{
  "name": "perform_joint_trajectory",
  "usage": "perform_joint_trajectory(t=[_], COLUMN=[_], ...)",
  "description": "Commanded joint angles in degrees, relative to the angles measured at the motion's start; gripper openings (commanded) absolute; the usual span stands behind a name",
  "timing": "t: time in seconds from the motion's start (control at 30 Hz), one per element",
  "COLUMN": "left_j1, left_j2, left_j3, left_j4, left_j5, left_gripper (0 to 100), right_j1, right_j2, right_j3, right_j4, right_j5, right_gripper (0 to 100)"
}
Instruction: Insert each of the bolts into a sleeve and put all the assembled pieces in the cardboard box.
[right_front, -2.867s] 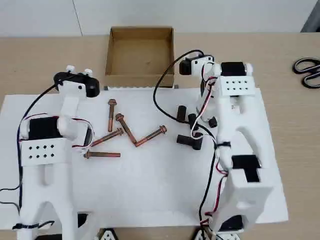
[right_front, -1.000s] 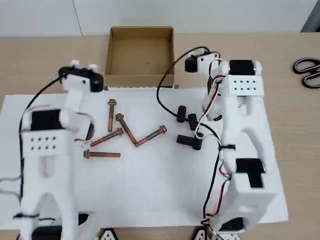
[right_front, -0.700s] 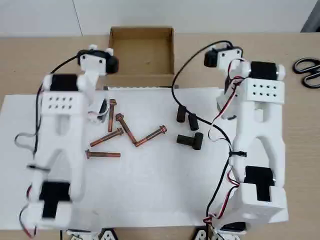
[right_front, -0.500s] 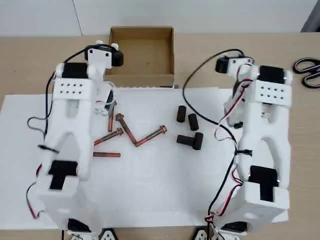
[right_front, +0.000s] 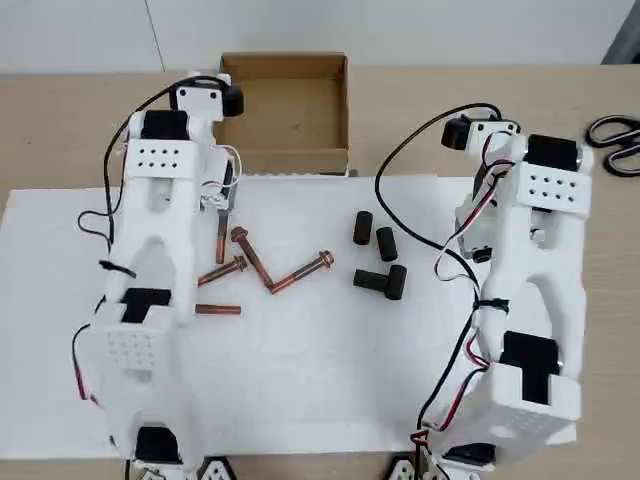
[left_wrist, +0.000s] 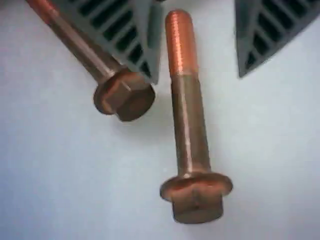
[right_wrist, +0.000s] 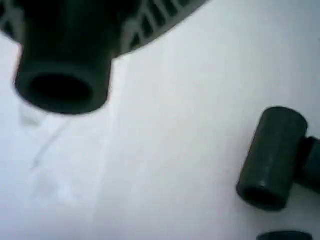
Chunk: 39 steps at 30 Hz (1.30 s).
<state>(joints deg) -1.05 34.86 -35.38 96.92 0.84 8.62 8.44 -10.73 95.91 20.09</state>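
Several copper bolts lie on the white foam sheet (right_front: 320, 370). My left gripper (right_front: 224, 200) hangs open over one bolt (left_wrist: 191, 125), and its two ribbed fingers (left_wrist: 125, 35) stand on either side of the threaded end. A second bolt (left_wrist: 120, 92) lies right beside one finger. My right gripper (right_front: 478, 250) is shut on a black sleeve (right_wrist: 62, 70), held over the sheet to the right of the loose sleeves (right_front: 385, 243). One loose sleeve (right_wrist: 272, 155) lies on its side. The open cardboard box (right_front: 285, 105) stands at the far edge of the sheet.
Scissors (right_front: 612, 140) lie on the wooden table at the far right. Both white arms stretch over the sheet, one on each side, with cables looping beside them. The middle and near part of the sheet is bare.
The left arm has unfolded and stretched toward the far side. The left gripper has come over the bolts near the box. The right gripper has moved right, taking one sleeve away from the group.
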Motion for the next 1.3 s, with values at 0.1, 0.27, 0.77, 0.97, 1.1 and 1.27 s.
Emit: perform_joint_trajectory(t=[0.1,0.27,0.77,0.97,1.1,1.27], left_j1=[0.26,0.26,0.26,0.88,0.7,1.32], left_j2=[6.68,12.92,29.01,31.3,30.51,19.16], left_j3=[-7.69,-12.7,-28.53,-31.16,-31.34,-29.85], left_j4=[0.26,0.26,0.62,2.99,3.6,3.69], left_j5=[0.35,0.35,0.18,0.0,0.0,0.0], left_gripper=[10,10,7,0,0,0], right_j1=[0.22,0.22,0.22,0.22,0.13,0.04], right_j2=[-3.65,-3.65,-3.65,-3.65,-4.88,-14.73], right_j3=[-0.35,-0.35,-0.35,-0.35,-0.44,-0.44], right_j4=[-0.04,-0.04,-0.04,0.04,0.31,0.4], right_j5=[-0.62,-0.53,-0.26,-0.26,-0.35,-0.26], right_gripper=[0.3,0.3,0.3,0.3,0.3,0.3])
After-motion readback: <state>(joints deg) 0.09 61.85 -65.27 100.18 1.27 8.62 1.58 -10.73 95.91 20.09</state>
